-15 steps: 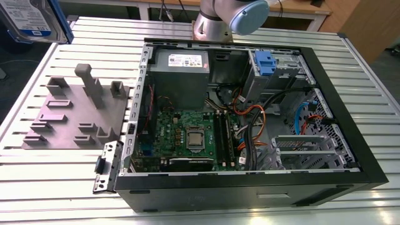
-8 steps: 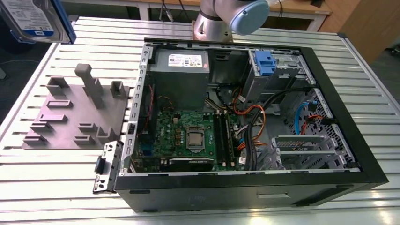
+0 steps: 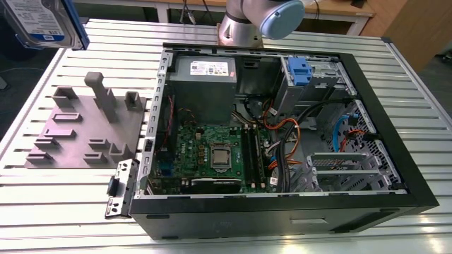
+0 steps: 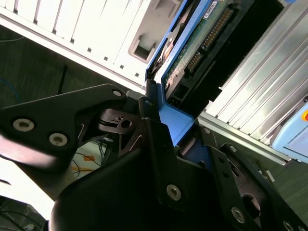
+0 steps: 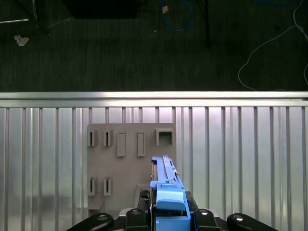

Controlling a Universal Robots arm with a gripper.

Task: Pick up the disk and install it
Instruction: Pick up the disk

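Silver-grey disk (image 3: 39, 21), white label (image 3: 34, 16), blue rails (image 3: 76, 24); black tool (image 5: 168, 215); ribbed silver table (image 3: 63, 211); black computer case (image 3: 282, 216).

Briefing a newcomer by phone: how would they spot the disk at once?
Find the open computer case on the slatted table, then the grey fixture plate beside it. Above that plate, at the exterior view's upper left, the disk is held off the table: a flat silver slab with a white, blue-banded label and a blue side rail.
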